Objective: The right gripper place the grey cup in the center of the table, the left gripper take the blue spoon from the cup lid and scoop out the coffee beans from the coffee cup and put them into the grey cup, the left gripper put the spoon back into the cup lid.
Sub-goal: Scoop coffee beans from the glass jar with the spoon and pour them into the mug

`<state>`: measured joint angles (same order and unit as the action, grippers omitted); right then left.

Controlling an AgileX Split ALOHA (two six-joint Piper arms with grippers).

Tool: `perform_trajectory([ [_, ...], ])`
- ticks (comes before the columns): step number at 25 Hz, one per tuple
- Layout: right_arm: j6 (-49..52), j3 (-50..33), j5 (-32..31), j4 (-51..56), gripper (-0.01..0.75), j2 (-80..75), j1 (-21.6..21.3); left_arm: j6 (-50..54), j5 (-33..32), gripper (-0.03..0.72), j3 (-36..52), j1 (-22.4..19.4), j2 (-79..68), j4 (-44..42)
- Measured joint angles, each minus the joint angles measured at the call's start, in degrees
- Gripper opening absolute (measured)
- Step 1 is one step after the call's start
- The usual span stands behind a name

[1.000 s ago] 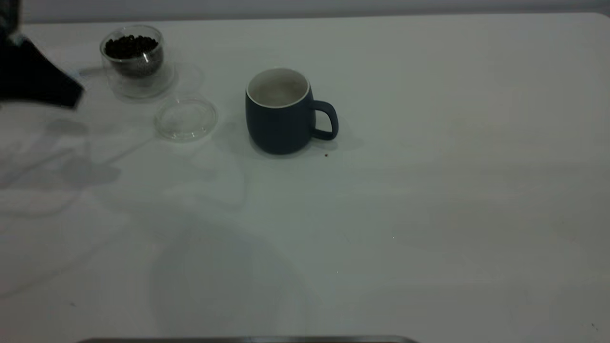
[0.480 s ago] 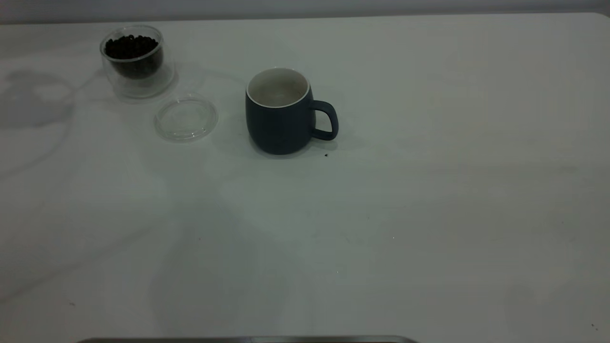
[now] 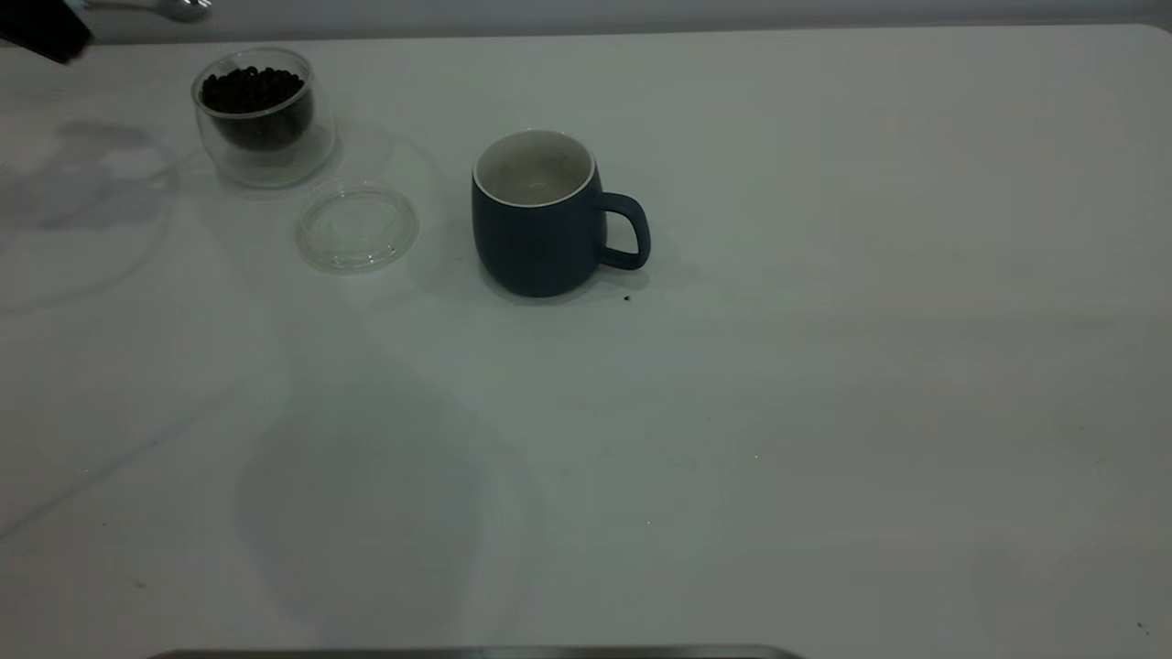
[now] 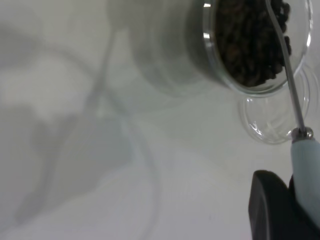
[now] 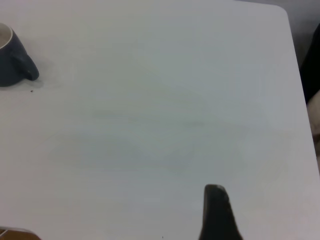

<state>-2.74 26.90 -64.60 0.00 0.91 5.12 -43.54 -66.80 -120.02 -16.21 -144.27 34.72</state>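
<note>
The grey cup (image 3: 540, 220) stands upright near the table's (image 3: 778, 412) middle, handle to the right, and also shows in the right wrist view (image 5: 12, 60). The coffee cup (image 3: 256, 110) with coffee beans (image 3: 251, 89) stands at the far left. The cup lid (image 3: 357, 227) lies bare beside it. My left gripper (image 3: 41, 27) hovers at the far left corner, shut on the blue spoon (image 3: 174, 9). In the left wrist view my left gripper (image 4: 300, 192) grips the spoon's handle (image 4: 306, 165), its neck reaching over the beans (image 4: 250, 45). My right gripper (image 5: 260, 205) is open over bare table, out of the exterior view.
A dark speck (image 3: 626, 297) lies by the grey cup's handle. The table's right edge (image 5: 300, 100) shows in the right wrist view. A dark strip (image 3: 476, 653) runs along the near edge of the exterior view.
My left gripper went from the left edge out of view, and now shows higher at the far left corner with the spoon beside the coffee cup. The cups and lid have not moved.
</note>
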Motion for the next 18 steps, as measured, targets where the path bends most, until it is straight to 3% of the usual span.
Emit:
perform_trajectory([
  [18, 0.0, 0.0, 0.0, 0.0, 0.46, 0.0, 0.0, 0.0, 0.0, 0.09, -0.5, 1.7, -5.5, 0.5],
])
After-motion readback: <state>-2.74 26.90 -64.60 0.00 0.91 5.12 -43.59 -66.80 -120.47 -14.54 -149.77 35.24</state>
